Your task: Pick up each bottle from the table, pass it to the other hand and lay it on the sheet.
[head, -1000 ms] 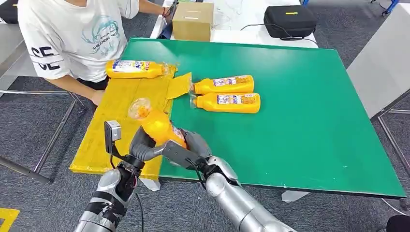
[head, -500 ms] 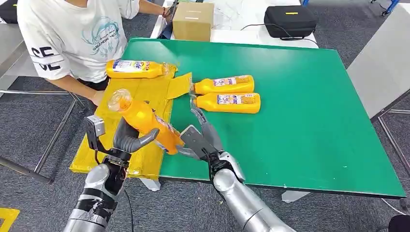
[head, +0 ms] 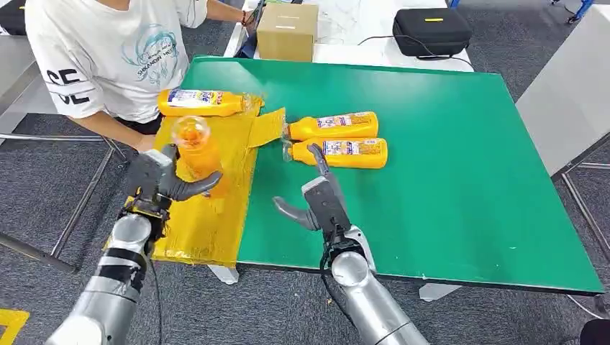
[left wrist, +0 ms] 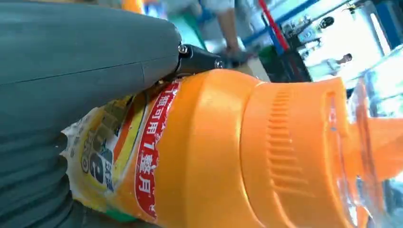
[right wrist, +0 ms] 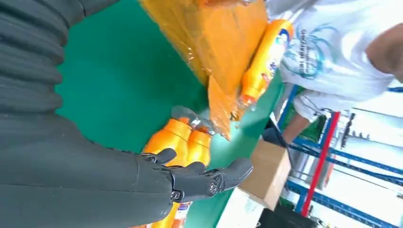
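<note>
A bottle (head: pixel 196 152) is held by the left hand (head: pixel 160 181) above the yellow sheet (head: pixel 208 215), while the right hand (head: pixel 321 200) is kept open, empty, over the green tabletop (head: pixel 446 172).

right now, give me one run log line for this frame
left hand: holds orange bottle over yellow sheet | right hand: open above green table | one bottle on sheet | two bottles on table

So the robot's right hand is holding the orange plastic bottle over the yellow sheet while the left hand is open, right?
Not quite: the hands are swapped. In the head view the left hand holds the orange plastic bottle over the yellow sheet, while the right hand is open above the green table.
</note>
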You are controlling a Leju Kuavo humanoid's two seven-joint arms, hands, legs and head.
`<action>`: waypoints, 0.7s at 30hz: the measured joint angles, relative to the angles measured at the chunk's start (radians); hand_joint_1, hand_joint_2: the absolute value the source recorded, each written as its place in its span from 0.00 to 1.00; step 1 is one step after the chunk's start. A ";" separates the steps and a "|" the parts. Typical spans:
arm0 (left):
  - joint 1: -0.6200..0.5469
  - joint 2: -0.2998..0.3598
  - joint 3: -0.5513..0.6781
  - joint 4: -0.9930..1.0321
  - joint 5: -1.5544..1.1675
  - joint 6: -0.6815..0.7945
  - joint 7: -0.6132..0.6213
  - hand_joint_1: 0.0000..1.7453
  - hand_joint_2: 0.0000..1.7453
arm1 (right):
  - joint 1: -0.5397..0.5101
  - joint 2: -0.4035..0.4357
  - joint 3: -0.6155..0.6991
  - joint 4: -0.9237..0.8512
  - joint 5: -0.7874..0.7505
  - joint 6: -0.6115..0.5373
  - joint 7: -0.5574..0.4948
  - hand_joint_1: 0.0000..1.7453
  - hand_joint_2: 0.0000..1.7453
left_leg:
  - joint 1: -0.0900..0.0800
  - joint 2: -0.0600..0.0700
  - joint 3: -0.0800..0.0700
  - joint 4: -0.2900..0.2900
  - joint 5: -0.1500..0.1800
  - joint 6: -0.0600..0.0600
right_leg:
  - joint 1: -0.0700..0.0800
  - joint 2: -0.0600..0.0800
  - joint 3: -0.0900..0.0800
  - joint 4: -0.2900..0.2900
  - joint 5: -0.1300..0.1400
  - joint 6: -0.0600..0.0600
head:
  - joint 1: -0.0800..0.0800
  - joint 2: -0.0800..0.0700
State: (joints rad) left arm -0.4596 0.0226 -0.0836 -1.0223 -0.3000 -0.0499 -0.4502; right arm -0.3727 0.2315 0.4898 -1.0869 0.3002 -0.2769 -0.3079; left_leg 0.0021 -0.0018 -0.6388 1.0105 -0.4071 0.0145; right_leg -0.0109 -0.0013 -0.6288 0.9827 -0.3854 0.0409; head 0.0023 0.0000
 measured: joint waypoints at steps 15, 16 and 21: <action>-0.144 0.091 -0.074 0.196 -0.307 0.092 -0.009 1.00 1.00 | 0.006 -0.006 -0.005 -0.042 -0.014 0.027 -0.001 0.00 1.00 | 0.000 0.001 0.000 0.000 0.000 0.000 | 0.000 0.000 0.000 0.000 0.000 0.000 | 0.000 0.000; -0.159 0.102 -0.090 0.215 -0.350 0.101 -0.009 1.00 1.00 | 0.006 -0.006 -0.005 -0.043 -0.014 0.034 -0.001 0.00 1.00 | 0.000 0.001 0.000 0.000 0.000 0.000 | 0.000 0.000 0.000 0.000 0.000 0.000 | 0.000 0.000; -0.215 0.151 -0.190 0.296 -0.536 0.158 -0.011 1.00 1.00 | 0.006 -0.008 -0.005 -0.050 -0.016 0.052 -0.001 0.00 1.00 | 0.000 0.001 0.000 0.000 0.000 0.000 | 0.000 0.000 0.000 0.001 0.000 0.000 | 0.000 0.000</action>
State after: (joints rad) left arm -0.6749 0.1736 -0.2736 -0.7267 -0.8363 0.1080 -0.4616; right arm -0.3663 0.2235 0.4852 -1.1368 0.2846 -0.2247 -0.3090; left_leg 0.0022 -0.0007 -0.6386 1.0105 -0.4066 0.0145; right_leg -0.0110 -0.0012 -0.6288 0.9833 -0.3852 0.0408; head 0.0023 0.0000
